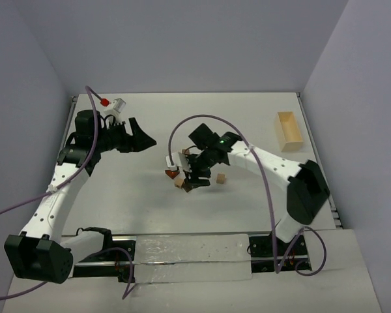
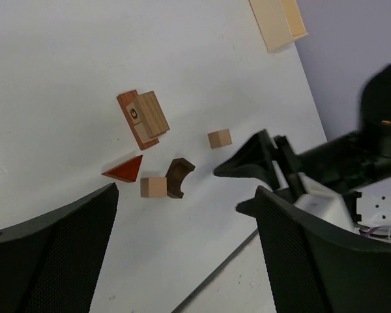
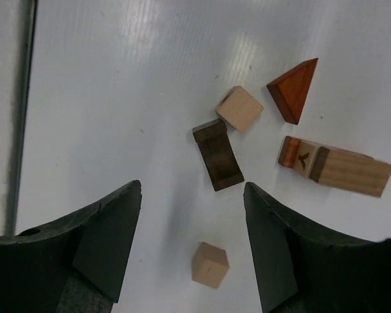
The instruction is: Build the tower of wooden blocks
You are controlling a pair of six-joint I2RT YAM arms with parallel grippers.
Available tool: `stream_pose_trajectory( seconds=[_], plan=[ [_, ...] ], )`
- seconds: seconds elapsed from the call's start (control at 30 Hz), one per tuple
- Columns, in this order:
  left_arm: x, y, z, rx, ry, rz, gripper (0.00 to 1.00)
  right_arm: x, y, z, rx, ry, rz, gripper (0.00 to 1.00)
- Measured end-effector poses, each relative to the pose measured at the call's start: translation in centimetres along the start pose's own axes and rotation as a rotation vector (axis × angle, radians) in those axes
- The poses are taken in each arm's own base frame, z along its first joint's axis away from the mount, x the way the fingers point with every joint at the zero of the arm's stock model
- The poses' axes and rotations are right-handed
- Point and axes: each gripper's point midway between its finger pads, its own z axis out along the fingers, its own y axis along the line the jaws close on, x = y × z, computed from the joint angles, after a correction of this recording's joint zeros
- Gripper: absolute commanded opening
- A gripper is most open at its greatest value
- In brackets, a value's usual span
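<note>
Fingers spread and empty, the right gripper [image 3: 190, 195] hangs over a dark arch [image 3: 218, 156], red wedge [image 3: 294, 90], pale cube [image 3: 239, 108] and second cube [image 3: 210, 265] scattered mid-table beside the wood block tower [image 3: 342, 171], a tan bar on a reddish one, while the left gripper [image 1: 147, 141], likewise spread, hovers well apart.

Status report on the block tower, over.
Left gripper open, parked aside. Right gripper open, over the cubes. Tower only a low stack; wedge, arch loose beside it. Nothing in the way.
</note>
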Motion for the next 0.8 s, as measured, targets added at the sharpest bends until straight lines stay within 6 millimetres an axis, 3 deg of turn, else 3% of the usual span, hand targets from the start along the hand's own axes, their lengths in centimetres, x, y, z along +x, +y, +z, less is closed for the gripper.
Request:
stream_pose_trajectory(
  seconds=[0.1,0.27,0.43,0.8],
  plan=[
    [0.1,-0.4,-0.2,0.019,0.000,0.002,0.93,0.4,-1.1,2.5,-0.076,0.048,-0.042,0.72],
    [-0.2,-1.1,-0.7,0.040,-0.021,0.021,0.93,2.2,-0.5,5.4,-0.188,0.119,-0.069,0.71],
    [-0.4,-1.2,-0.8,0.041,-0.028,0.024,0.92,2.8,0.3,6.3,-0.236,0.161,-0.092,0.67],
    [-0.4,-1.2,-0.8,0.040,-0.028,0.022,0.92,4.1,-0.5,8.1,-0.234,0.236,-0.089,0.65]
  ],
)
